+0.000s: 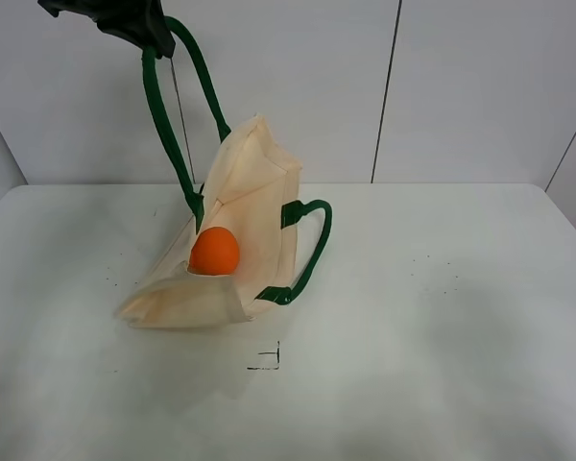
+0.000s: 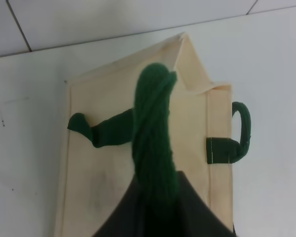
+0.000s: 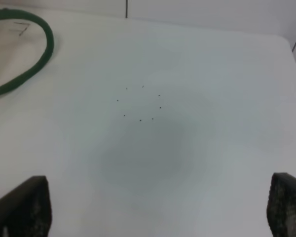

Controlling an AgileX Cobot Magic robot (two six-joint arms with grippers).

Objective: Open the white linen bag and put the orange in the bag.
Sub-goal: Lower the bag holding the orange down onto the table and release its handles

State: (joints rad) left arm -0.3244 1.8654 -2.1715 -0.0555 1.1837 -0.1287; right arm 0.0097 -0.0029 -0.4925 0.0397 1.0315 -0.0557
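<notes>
High over the left of the table (image 1: pixel 480 317), your left gripper (image 1: pixel 156 43) has its fingers pinched on the lifted handle (image 1: pixel 160 120). That pull is what props the bag (image 1: pixel 259 192) open. The strap runs taut from the gripper down to the upper panel and tents the cloth above the tabletop. The left wrist view looks down the twisted strap onto that same panel.

The orange (image 1: pixel 214 252) sits low in the gap under the raised panel, resting on the fold of cloth that lies flat on the table. By my reading it is inside the mouth, though you cannot tell how deep. Its stem is out of sight, so which way it points is unknown.

The bag's long axis climbs from the flat fold at the front to a peak toward the back wall, so it is tilted rather than upright. The opening faces forward and to your left. The slack handle (image 1: pixel 319 248) droops off the right side onto the table.

Your right gripper (image 3: pixel 155 212) hovers over the table, well apart from the bag. Its fingers (image 3: pixel 24 207) are spread wide with nothing between them. The high view does not show it.

If you drop the strap fast, the orange may roll out.
</notes>
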